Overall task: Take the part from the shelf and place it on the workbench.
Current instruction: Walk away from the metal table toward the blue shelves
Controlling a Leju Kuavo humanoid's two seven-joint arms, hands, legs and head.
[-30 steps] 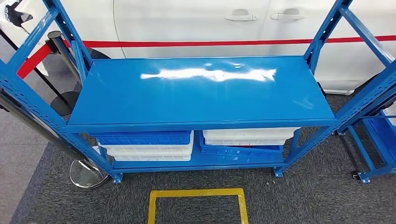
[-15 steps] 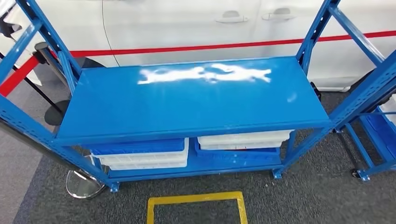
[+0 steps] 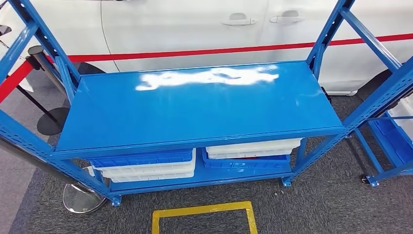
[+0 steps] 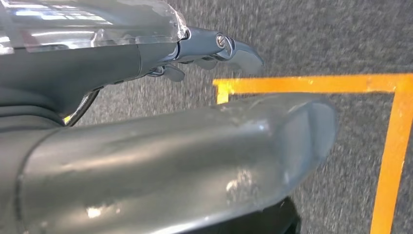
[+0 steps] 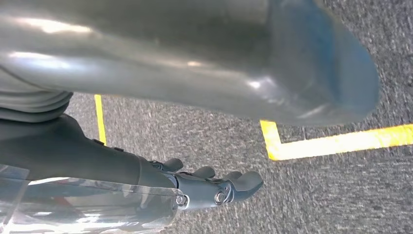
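Both hands hang over grey carpet [image 4: 302, 39] with fingers apart, holding nothing: the left hand [image 4: 160, 141] and right hand [image 5: 195, 73] near yellow floor tape [image 4: 389, 146]. Since a second ago the whole head view has shifted, so the camera has moved. The blue shelf [image 3: 195, 112] fills the middle, its top bare; stacked trays [image 3: 146, 165] sit at 6 o'clock, and I cannot tell where the part is.

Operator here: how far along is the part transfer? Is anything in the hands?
No part shows on the blue top shelf; below it sit blue and white trays. The left hand and right hand hang over grey carpet by the yellow floor marking, holding nothing. This fits either before pickup or after delivery; no workbench is identifiable.
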